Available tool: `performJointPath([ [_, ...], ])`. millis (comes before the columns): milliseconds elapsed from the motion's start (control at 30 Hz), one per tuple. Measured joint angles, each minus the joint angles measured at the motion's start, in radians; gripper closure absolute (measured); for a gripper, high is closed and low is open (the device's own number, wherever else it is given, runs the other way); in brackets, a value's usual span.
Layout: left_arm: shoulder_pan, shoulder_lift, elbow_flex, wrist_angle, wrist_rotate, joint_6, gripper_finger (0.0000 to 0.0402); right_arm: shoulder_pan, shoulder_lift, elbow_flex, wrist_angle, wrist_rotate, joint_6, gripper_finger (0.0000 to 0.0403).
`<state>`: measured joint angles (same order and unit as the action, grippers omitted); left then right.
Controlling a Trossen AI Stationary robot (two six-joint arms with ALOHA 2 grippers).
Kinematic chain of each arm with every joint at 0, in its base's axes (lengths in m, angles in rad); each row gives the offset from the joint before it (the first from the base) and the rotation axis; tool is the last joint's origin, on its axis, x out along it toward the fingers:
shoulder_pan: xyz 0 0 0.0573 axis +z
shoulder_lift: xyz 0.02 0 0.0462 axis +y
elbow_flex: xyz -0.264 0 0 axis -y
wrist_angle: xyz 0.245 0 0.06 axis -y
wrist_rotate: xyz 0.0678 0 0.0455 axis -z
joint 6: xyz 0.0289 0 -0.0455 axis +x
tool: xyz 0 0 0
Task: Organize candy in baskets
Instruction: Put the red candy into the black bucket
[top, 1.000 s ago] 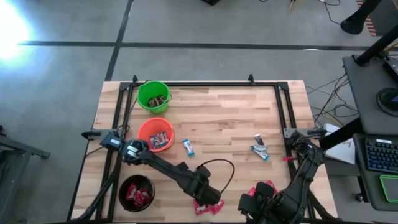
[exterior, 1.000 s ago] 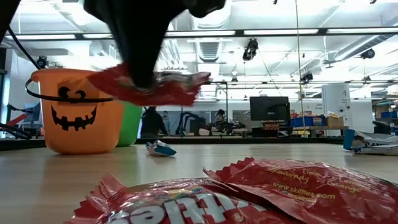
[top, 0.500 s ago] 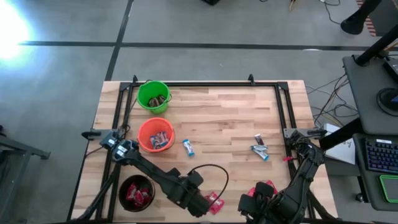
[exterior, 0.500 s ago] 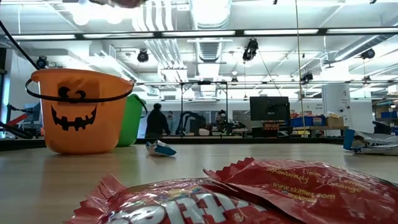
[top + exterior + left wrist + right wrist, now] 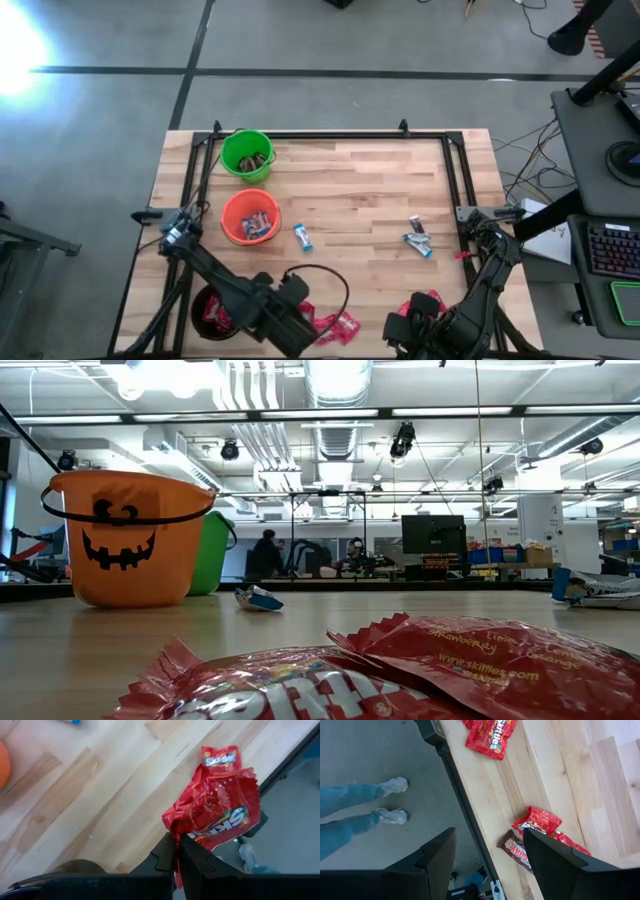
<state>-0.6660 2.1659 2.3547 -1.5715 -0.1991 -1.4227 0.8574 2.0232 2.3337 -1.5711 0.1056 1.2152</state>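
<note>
My left gripper (image 5: 312, 325) hovers near the table's near edge, between the black bucket (image 5: 220, 310) and my right arm, shut on a red candy packet (image 5: 220, 812). The black bucket holds red candies. The orange bucket (image 5: 250, 217) and the green bucket (image 5: 247, 155) stand farther back on the left. A blue-and-white candy (image 5: 303, 237) lies beside the orange bucket. Three more candies (image 5: 418, 238) lie toward the right. Red packets (image 5: 425, 303) lie by my right gripper (image 5: 490, 860), which is open and waits at the near right corner. My left gripper pinches the red packet between its two fingers at a crumpled corner (image 5: 175, 831). The rest of the packet spreads out beyond the fingertips, crinkled. It is lifted clear of the table.
A black metal frame (image 5: 455, 180) runs around the tabletop. Red and brown candies (image 5: 532, 827) lie by the near edge, and another red packet (image 5: 220, 757) lies on the wood. A person's legs (image 5: 350, 815) stand on the floor beside the table. Bare wood fills the middle.
My left gripper, shut on the red packet, has risen out of the low view and moved along the near edge toward the table's left and the black bucket. The packet has been lifted clear and carried with it.
</note>
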Motion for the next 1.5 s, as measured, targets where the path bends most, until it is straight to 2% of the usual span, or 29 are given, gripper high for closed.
performJointPath([
  [600, -0.036, -0.141, -0.001, 0.0, -0.03, 0.091, 0.0401, 0.0, 0.0, 0.0, 0.0, 0.0, 0.016, 0.0179],
  [867, -0.045, -0.215, -0.057, 0.0, -0.028, 0.131, 0.0401, 0.0, 0.0, 0.0, 0.0, 0.0, 0.044, 0.0179],
  [1067, -0.066, -0.321, -0.202, 0.0, -0.019, 0.088, 0.0401, -0.01, 0.0, 0.0, 0.0, 0.0, 0.062, 0.0179],
  [1500, -0.147, -0.579, -0.583, 0.0, 0.047, -0.139, 0.0401, -0.058, 0.0, 0.0, 0.0, 0.001, 0.066, 0.0179],
])
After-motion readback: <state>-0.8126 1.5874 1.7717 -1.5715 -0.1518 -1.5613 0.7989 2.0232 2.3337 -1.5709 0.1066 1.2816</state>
